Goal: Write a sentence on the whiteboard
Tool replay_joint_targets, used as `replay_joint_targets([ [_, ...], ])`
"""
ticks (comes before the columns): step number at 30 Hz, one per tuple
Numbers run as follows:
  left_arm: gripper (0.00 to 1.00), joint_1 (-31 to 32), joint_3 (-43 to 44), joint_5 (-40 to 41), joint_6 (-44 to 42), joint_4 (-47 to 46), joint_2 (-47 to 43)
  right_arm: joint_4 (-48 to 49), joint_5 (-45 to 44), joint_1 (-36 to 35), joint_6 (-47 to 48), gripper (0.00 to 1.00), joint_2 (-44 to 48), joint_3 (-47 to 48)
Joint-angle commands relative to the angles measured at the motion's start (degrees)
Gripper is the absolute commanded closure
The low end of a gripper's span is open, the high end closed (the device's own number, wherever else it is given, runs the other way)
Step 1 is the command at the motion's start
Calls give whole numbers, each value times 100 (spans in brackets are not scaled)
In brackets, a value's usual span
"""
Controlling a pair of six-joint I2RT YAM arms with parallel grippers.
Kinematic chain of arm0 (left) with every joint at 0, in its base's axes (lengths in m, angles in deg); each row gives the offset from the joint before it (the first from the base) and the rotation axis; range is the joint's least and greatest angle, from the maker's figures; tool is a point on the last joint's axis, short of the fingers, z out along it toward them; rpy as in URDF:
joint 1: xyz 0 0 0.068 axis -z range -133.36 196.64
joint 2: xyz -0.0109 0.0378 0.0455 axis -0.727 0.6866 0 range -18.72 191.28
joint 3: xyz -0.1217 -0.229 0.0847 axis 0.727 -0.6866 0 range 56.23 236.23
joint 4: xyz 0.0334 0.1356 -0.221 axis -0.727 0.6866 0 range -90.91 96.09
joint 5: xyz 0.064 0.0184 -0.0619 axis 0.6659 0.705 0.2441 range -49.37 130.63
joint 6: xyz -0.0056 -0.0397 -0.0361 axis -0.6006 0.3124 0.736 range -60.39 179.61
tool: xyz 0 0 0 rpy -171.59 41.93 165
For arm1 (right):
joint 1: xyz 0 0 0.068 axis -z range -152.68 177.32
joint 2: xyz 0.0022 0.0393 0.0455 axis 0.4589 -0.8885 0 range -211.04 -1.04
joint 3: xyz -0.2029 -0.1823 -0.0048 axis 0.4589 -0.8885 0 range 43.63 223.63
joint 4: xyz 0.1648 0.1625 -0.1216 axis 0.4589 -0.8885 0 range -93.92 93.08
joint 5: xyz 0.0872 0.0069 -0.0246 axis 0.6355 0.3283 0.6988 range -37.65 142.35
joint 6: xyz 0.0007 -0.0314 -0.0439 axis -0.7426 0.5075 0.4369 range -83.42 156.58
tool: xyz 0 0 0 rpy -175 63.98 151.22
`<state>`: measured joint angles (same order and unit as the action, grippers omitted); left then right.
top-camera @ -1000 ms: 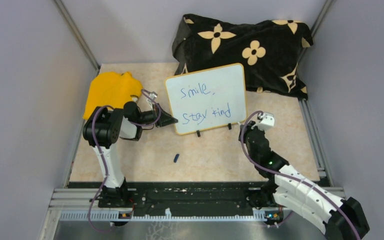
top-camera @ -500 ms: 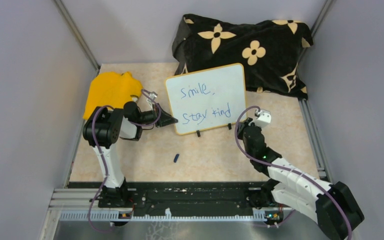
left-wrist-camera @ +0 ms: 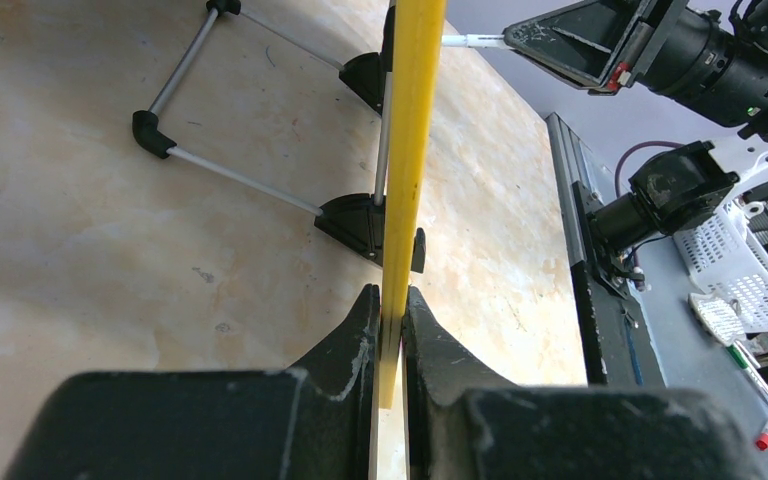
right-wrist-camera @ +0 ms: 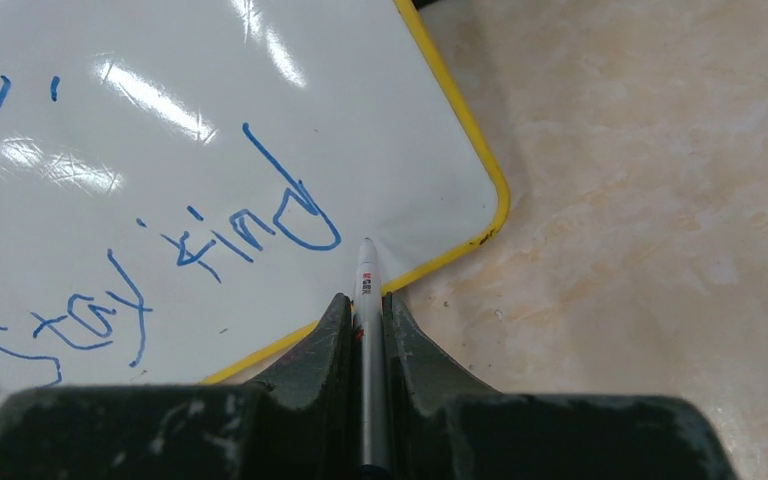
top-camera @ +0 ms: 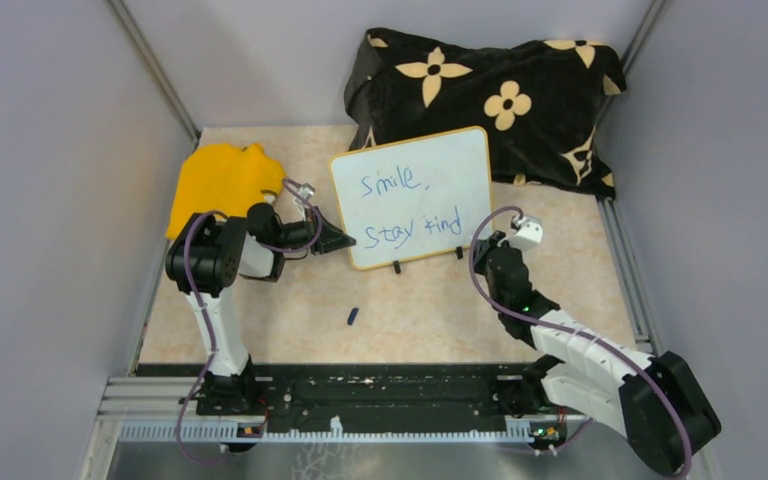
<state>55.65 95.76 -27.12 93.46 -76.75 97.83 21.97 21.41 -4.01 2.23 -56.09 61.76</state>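
The whiteboard (top-camera: 430, 160) stands tilted on black feet in the middle of the table. The sentence (top-camera: 412, 205) is in blue, "Smile," above "Stay kind". My left gripper (top-camera: 345, 240) is shut on the board's left rim, the yellow edge (left-wrist-camera: 407, 150) running up between its fingers (left-wrist-camera: 360, 320). My right gripper (top-camera: 482, 245) is shut on a white marker (right-wrist-camera: 368, 285). The marker's tip sits at the board's (right-wrist-camera: 210, 120) lower right corner, just past "kind" (right-wrist-camera: 250, 225). The left wrist view shows the right gripper (left-wrist-camera: 520, 38) at the board's far edge.
A black flowered cloth (top-camera: 490, 90) lies bunched behind the board. A yellow cloth (top-camera: 215, 180) lies at the back left, behind the left arm. A small blue cap (top-camera: 353, 316) lies on the table in front of the board. A metal rail (top-camera: 625, 270) runs along the right side.
The right arm has shifted a little left and toward the board's lower right corner, its elbow dropping lower. The left arm and the board have not moved.
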Motion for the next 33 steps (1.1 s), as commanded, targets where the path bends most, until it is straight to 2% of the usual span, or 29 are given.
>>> replay_joint_targets([
  [1,100,48,20,208,-89,515,77,410,95,78,-57,100,-132,353],
  [33,100,43,48,193,-196,675,75,666,237,259,-107,100,-524,452],
])
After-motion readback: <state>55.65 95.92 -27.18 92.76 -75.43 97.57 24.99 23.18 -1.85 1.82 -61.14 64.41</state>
